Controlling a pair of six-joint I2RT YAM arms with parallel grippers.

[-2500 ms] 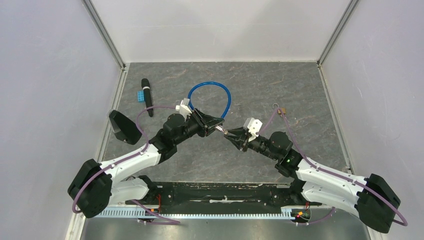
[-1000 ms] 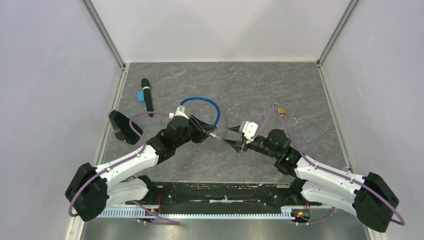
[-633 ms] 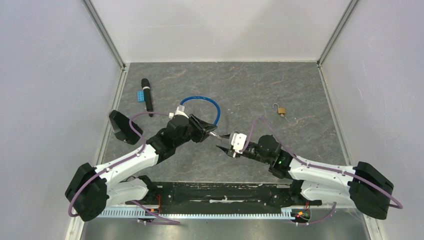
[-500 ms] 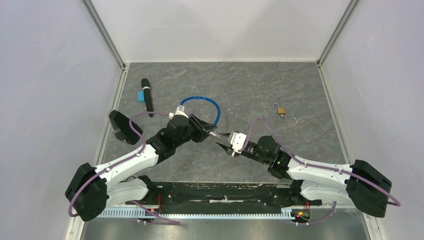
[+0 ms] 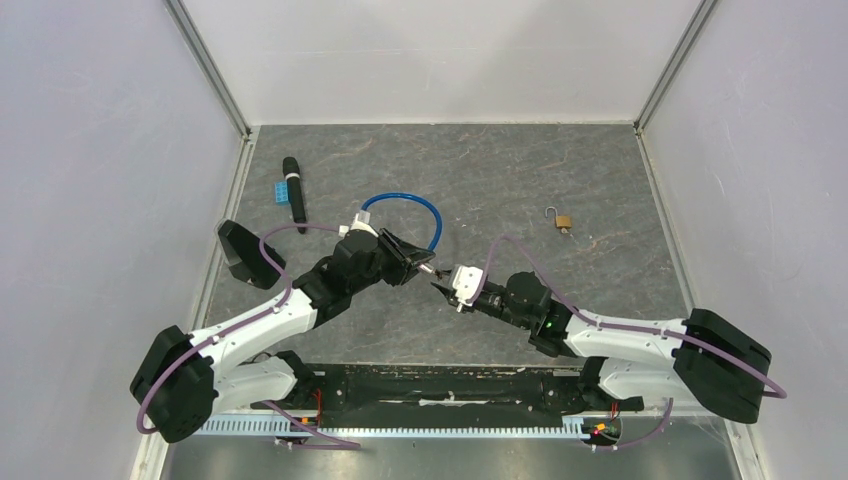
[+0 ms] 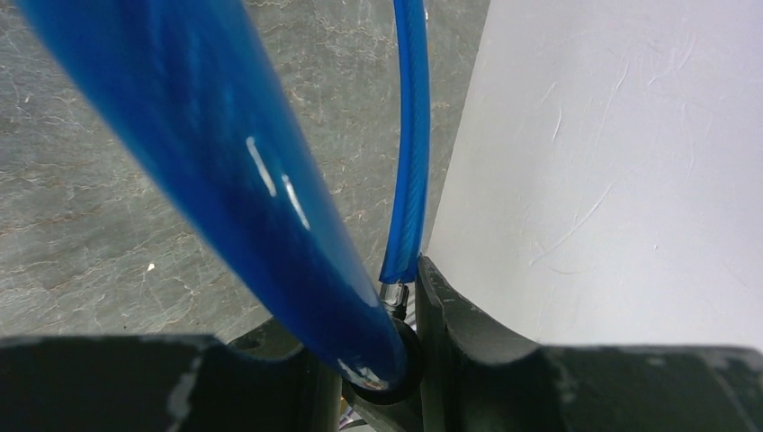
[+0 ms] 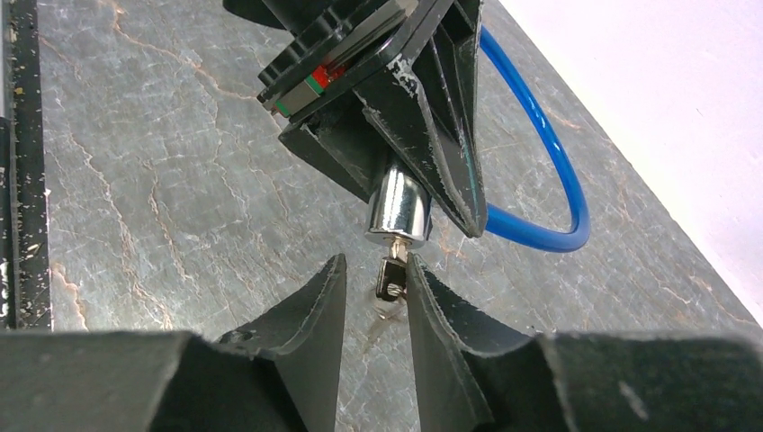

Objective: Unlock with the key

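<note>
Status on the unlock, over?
Left gripper shut on cable lock. Right gripper open, jaws either side of key seated in cylinder, not yet clamped. Key between them.

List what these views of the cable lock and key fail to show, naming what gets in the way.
Right wrist view: how deep the key sits in the chrome cylinder, and whether the right gripper pinches it.
Left wrist view: most of the cylinder, behind the blurred blue cable.
Top view: the key, too small beside the left gripper.
</note>
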